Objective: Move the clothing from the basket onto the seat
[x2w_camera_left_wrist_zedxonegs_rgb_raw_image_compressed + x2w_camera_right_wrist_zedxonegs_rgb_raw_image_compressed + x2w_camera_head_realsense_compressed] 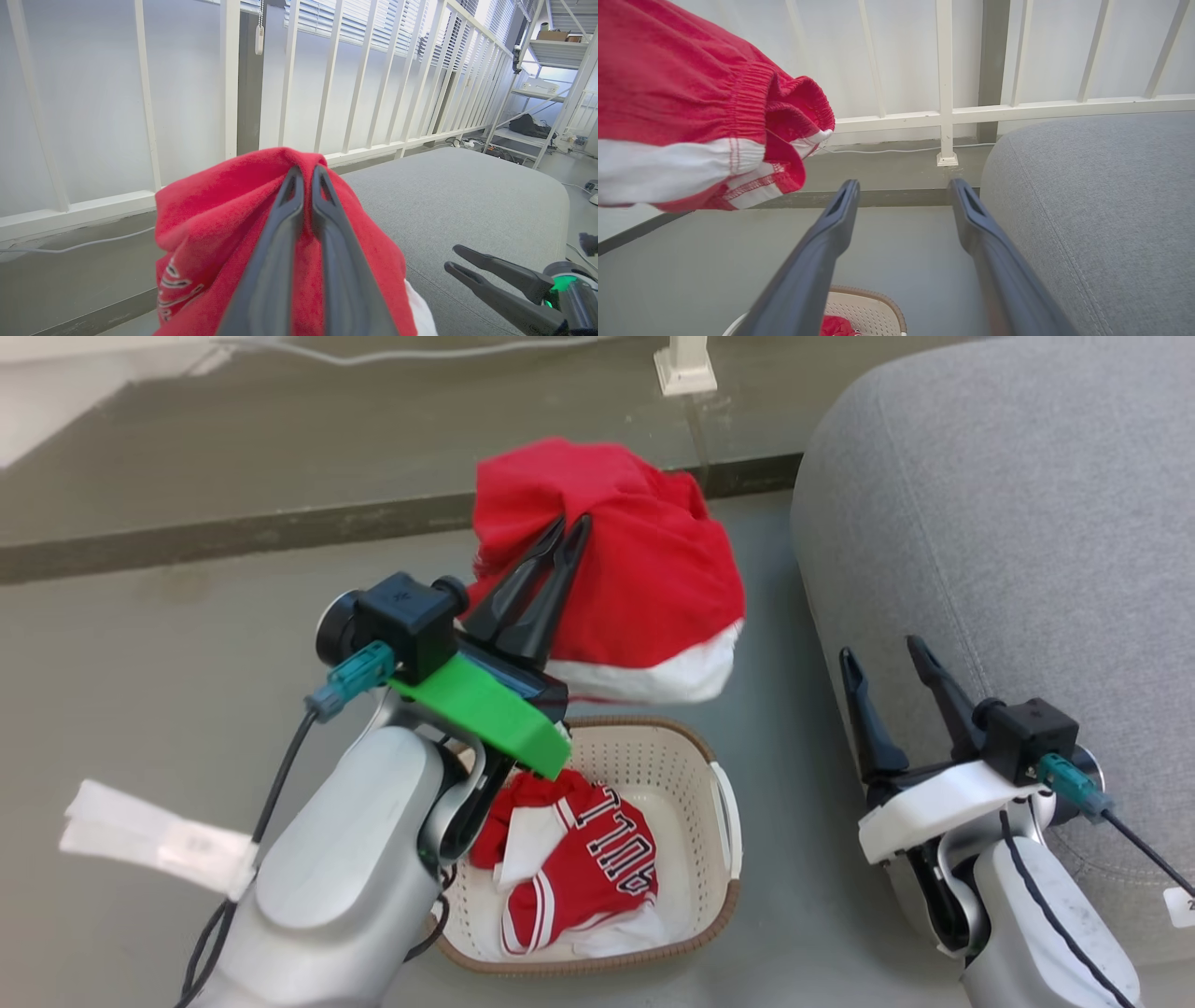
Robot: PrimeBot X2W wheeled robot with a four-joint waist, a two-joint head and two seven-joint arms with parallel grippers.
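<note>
You have two garments, one basket (pixel 693 735) and one seat (pixel 1008 523). Your left gripper (pixel 571 527) has its jaws clamped on the red garment (pixel 653 579), hanging above the basket's far rim; the lettered garment (pixel 597 859) lies inside the basket. Your right gripper (pixel 882 649) holds its jaws apart, empty, by the seat's edge.

The right gripper (pixel 903 184) is holding its two fingers wide apart, and the basket (pixel 868 310) is showing between them. Red clothing (pixel 691 102) with a white band is hanging at the upper left. The grey seat (pixel 1101 210) is sitting just beside.
</note>
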